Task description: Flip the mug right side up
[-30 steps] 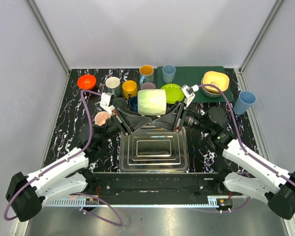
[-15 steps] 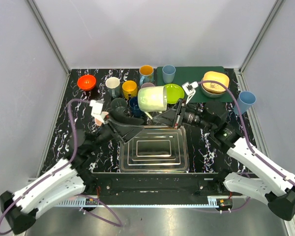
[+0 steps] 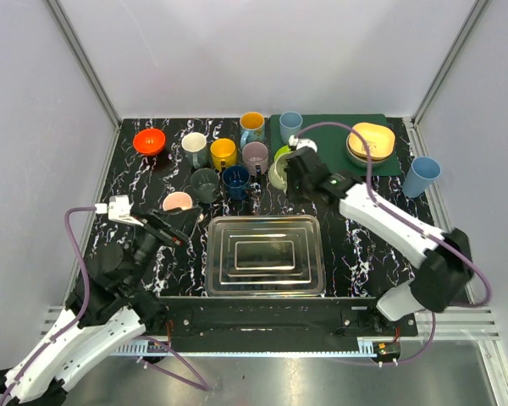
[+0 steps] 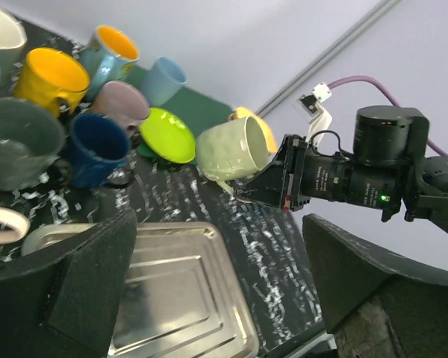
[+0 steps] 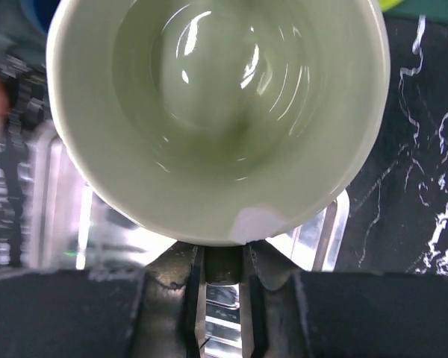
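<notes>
Left gripper [image 3: 176,225], at 10 o'clock off the steel tray [image 3: 216,283], is hanging wide open, holding nothing. At 12 o'clock past the tray, the right gripper [image 5: 222,257] is pinching the pale green mug [image 4: 228,153] by its rim. The mug is sitting roughly sideways, mouth facing that gripper, beside the lime plate [image 4: 164,136]. The flip is looking about halfway; tilting upright and setting down are remaining.

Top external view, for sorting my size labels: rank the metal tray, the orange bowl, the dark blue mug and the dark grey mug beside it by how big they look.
1. metal tray, by far the largest.
2. orange bowl.
3. dark blue mug and dark grey mug: they look alike, so I won't order them.
</notes>
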Robot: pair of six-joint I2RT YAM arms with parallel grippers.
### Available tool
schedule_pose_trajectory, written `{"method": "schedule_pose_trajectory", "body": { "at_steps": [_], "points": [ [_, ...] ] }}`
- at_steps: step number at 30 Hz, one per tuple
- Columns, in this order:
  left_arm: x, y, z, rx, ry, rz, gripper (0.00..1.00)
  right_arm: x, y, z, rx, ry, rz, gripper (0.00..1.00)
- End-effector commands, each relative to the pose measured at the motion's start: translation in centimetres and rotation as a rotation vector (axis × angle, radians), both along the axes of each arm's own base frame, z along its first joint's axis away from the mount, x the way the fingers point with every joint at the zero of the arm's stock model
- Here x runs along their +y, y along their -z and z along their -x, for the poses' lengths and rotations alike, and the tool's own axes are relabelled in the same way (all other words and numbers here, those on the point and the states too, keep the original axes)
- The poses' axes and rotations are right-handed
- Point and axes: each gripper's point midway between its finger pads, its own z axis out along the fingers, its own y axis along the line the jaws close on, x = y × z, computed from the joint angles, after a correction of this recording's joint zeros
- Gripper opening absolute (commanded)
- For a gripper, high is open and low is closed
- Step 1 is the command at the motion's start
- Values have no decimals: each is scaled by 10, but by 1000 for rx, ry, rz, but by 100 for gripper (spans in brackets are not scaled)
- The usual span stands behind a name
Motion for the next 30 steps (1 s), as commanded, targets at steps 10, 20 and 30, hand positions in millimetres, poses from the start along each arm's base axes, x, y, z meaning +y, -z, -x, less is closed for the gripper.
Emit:
{"method": "schedule_pose_trajectory", "body": {
  "at_steps": [10, 20, 30],
  "points": [
    [25, 31, -6, 106, -121, -160, 94, 19, 76, -55, 70, -4, 232, 0],
    [28, 47, -5, 145, -129, -198, 93, 33, 111, -76, 130, -6, 249, 0],
    [31, 50, -5, 151, -138, -217, 95, 33, 116, -66, 179, -15, 227, 56]
  ]
}}
